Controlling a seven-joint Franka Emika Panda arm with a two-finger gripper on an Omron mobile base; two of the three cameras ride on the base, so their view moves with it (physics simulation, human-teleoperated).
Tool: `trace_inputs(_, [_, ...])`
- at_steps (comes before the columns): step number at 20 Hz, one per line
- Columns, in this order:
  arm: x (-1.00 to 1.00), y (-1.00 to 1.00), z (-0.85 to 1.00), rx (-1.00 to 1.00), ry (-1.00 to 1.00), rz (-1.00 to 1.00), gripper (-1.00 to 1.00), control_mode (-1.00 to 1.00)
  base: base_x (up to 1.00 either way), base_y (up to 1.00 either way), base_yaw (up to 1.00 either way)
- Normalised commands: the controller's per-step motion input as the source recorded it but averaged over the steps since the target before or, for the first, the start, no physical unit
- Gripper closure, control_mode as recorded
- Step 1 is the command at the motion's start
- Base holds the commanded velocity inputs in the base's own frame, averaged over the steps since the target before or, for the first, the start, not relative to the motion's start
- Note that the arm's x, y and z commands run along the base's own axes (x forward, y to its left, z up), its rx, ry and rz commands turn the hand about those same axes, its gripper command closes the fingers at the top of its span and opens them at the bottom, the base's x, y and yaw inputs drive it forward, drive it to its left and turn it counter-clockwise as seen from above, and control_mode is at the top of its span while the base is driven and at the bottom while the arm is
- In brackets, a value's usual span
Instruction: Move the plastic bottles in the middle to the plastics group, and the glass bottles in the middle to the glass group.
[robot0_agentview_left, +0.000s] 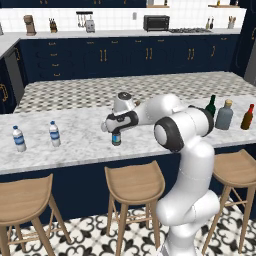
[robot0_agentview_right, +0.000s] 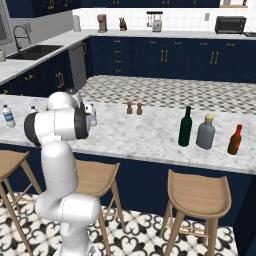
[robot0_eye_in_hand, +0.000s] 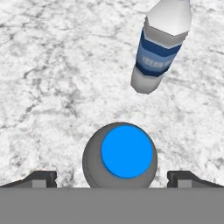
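We see salt and pepper shakers (robot0_agentview_right: 134, 108) mid-counter, three wooden stools (robot0_agentview_left: 134, 182) along the counter's front edge, and a toaster oven (robot0_agentview_left: 156, 22) on the back counter.

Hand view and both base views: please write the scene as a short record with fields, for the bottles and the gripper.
gripper: open, above the dark grey bottle, one fingertip on each side of it
dark grey bottle: upright on the counter, blue cap, not gripped
clear labelled bottle: standing just beyond it
plastics group: two small water bottles, counter's left end
green bottle: upright beside the grey-blue bottle and the amber bottle
counter: white marble
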Motion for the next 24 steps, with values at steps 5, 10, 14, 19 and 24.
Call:
trace_inputs(5, [0.09,0.0,-0.1,0.0,0.0,0.0,-1.0,-1.0,0.0,0.0,0.0])
trace_inputs(10, [0.03,0.0,-0.01,0.0,0.0,0.0,-1.0,-1.0,0.0,0.0,0.0])
trace_inputs(14, [0.0,0.0,0.0,0.0,0.0,0.0,1.0,-1.0,0.0,0.0,0.0])
trace_inputs(19, [-0.01,0.0,0.0,0.0,0.0,0.0,1.0,-1.0,0.0,0.0,0.0])
trace_inputs(24, [-0.14,0.19,0.2,0.0,0.0,0.01,1.0,-1.0,0.0,0.0,0.0])
